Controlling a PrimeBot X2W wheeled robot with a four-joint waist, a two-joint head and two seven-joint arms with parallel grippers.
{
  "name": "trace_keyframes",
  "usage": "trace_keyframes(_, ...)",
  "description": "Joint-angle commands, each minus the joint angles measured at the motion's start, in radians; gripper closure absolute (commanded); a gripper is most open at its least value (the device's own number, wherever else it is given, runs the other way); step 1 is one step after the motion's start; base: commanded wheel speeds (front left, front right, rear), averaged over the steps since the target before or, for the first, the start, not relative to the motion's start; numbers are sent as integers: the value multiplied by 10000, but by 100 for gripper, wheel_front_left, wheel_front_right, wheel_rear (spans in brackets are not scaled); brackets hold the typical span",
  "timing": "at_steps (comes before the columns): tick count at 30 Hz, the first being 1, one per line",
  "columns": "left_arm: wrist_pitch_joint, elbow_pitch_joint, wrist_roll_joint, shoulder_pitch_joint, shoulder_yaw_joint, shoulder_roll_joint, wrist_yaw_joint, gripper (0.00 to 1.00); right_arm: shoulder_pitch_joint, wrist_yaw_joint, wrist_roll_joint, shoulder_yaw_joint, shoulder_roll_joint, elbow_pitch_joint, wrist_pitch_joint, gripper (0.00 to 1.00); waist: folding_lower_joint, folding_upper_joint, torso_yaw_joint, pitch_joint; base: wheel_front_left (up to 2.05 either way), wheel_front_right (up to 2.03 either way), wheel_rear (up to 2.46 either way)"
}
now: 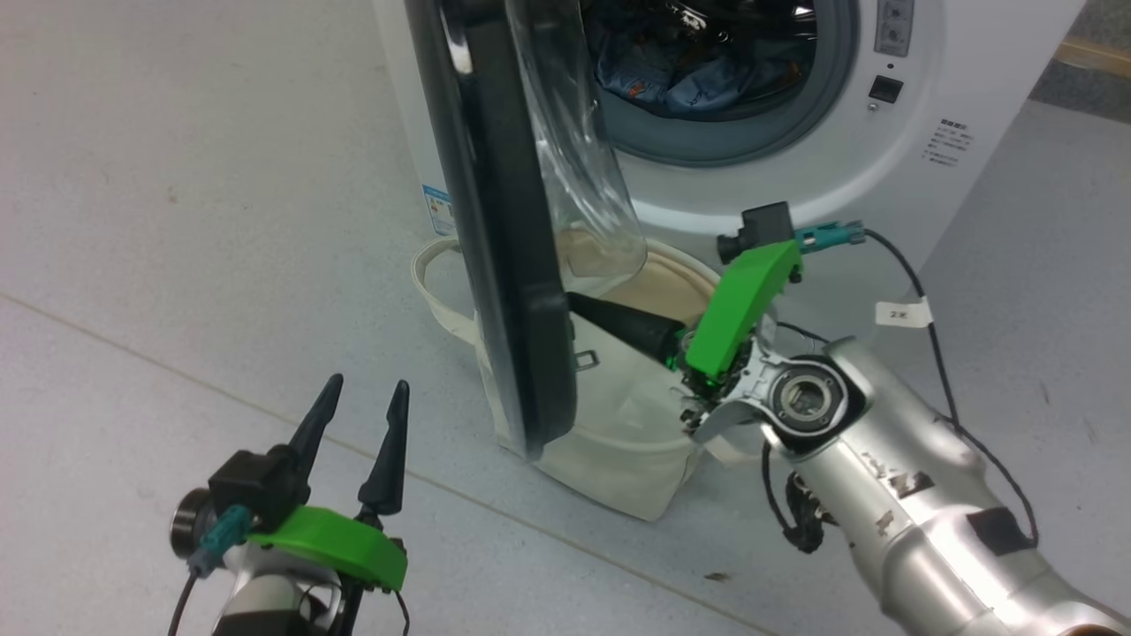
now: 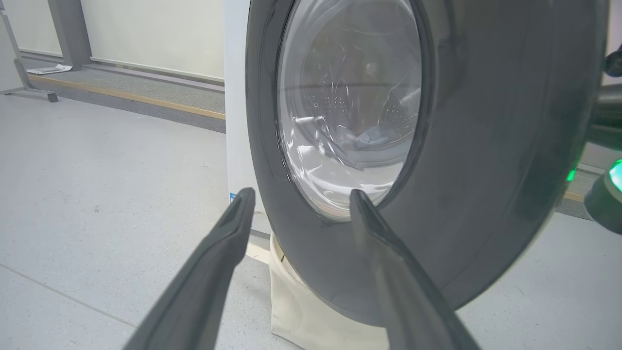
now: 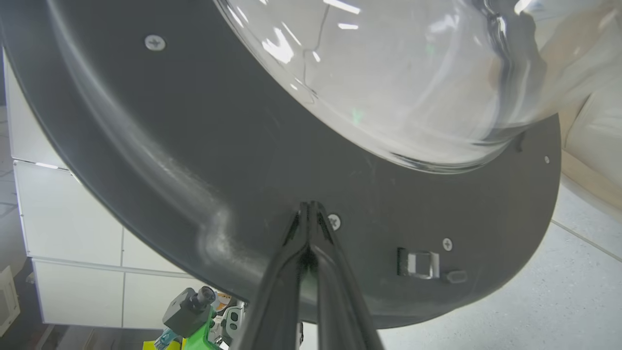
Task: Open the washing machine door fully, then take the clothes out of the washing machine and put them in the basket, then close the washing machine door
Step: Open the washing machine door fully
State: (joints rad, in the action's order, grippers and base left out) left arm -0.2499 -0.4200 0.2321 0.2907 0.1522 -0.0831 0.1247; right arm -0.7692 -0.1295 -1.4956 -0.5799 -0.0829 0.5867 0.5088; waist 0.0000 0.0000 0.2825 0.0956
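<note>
The washing machine [image 1: 884,177] stands at the top of the head view. Its door [image 1: 495,221] hangs partly open, seen edge-on, black rim and bulging glass. The clothes [image 1: 689,71], light blue fabric, lie in the drum and show dimly through the glass [image 2: 374,138]. The cream basket [image 1: 618,424] sits on the floor under the door. My right gripper [image 1: 574,302] is shut, its tips [image 3: 308,204] pressed against the door's inner face [image 3: 194,146] near a screw. My left gripper [image 1: 368,382] is open and holds nothing, on the door's outer side [image 2: 486,146], a little short of it.
The door latch [image 3: 420,265] sits to the right of my right fingertips. A black cable [image 1: 928,336] loops from my right wrist. White cabinets [image 3: 73,243] stand beyond the door. Open grey floor [image 1: 177,221] lies to the left of the washer.
</note>
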Motion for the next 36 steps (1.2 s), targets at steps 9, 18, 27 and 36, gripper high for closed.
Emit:
trace_keyframes(9, -118, 385, 1, 553, -568, -293, 57, 0, -289, -12, -821, -1411, 324, -774, -1039, 100, 0, 0, -132, 38, 0, 0, 0)
trace_keyframes(18, -118, 362, -30, 739, -613, -324, 58, 0, -681, -12, -1333, -2857, 326, -761, -2447, 100, 0, 0, -146, 114, 0, 0, 0)
trace_keyframes(27, -118, 278, -38, 762, -805, -583, 59, 0, -992, -12, -253, -3441, 248, -518, -4038, 0, 0, 0, -472, -2, 0, 0, 0)
trace_keyframes(36, -118, 239, -58, 543, -1091, -1290, 59, 0, -742, -12, 2152, -4263, -902, -572, -7374, 0, 0, 0, -1252, -330, 0, 0, 0)
